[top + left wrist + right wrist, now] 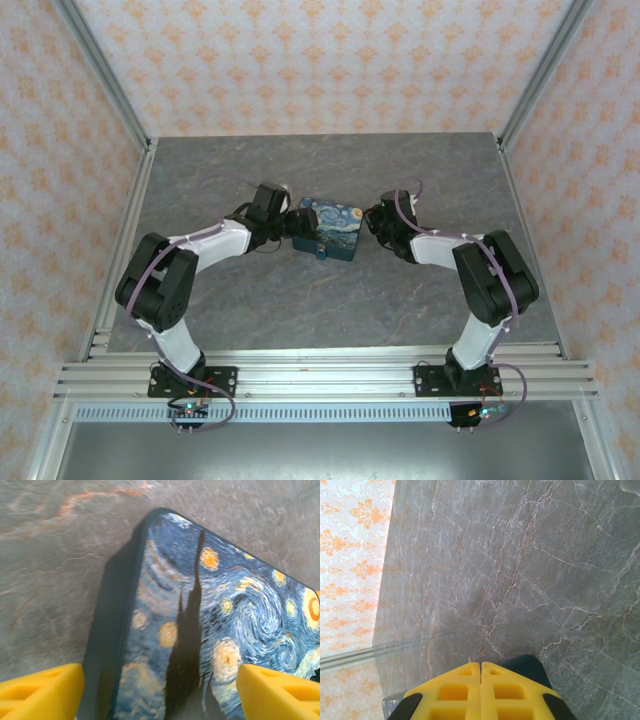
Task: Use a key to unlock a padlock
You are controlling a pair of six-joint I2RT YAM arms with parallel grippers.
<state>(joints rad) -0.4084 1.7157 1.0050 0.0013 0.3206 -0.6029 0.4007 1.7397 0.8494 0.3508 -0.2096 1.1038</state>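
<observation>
Grey marble table [250, 300] under me, my left fingers [40, 692] stand wide apart over the box, my right fingers [470, 675] pressed tight together.

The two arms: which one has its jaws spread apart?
The left arm: its jaws stand wide over the box, while the right arm has its jaws pressed together.
</observation>
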